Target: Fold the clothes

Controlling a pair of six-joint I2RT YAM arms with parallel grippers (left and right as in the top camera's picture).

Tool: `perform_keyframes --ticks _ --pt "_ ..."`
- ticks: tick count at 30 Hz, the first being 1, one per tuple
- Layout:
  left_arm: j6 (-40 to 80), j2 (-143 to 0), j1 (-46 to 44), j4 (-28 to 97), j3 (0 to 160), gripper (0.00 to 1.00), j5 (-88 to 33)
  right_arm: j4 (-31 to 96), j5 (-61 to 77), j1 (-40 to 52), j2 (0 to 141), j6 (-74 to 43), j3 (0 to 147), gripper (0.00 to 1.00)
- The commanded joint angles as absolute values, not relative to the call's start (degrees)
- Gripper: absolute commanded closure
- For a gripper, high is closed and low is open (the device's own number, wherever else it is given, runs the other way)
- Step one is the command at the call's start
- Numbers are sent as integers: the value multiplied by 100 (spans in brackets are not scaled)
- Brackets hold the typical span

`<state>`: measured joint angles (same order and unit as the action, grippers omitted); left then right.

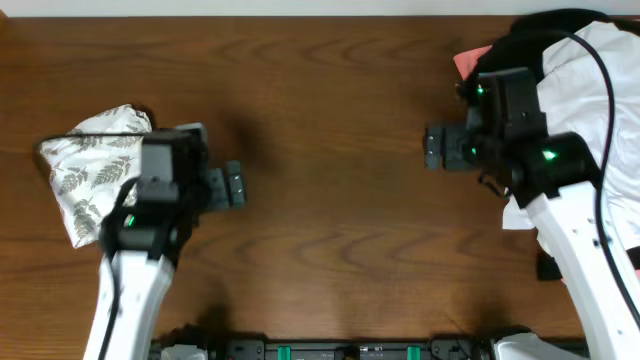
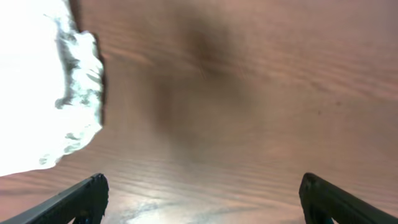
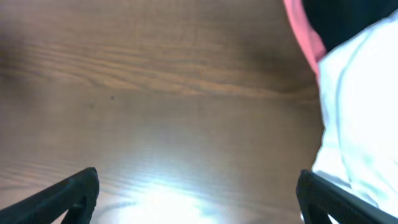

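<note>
Fern-print white clothes (image 1: 88, 172): crumpled loose heap, table's left side, partly under arm.

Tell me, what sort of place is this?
Probably a robotics test bench for laundry handling: two white robot arms reach over a brown wood-grain table, with a crumpled white fern-printed garment on one side and a heap of plain white, black and coral-pink clothes opposite.

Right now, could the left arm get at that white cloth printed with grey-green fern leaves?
Probably yes: the fern-printed white cloth lies close beside the open left gripper, nothing atop it, though the gripper points away.
</note>
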<state>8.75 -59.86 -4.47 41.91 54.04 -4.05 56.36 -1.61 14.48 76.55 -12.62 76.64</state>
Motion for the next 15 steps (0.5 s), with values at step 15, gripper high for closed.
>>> perform_keyframes --ticks 15 --pt "838 -2073 -425 4801 5380 2 -40 4960 -1459 2729 3271 -1863 5463 1"
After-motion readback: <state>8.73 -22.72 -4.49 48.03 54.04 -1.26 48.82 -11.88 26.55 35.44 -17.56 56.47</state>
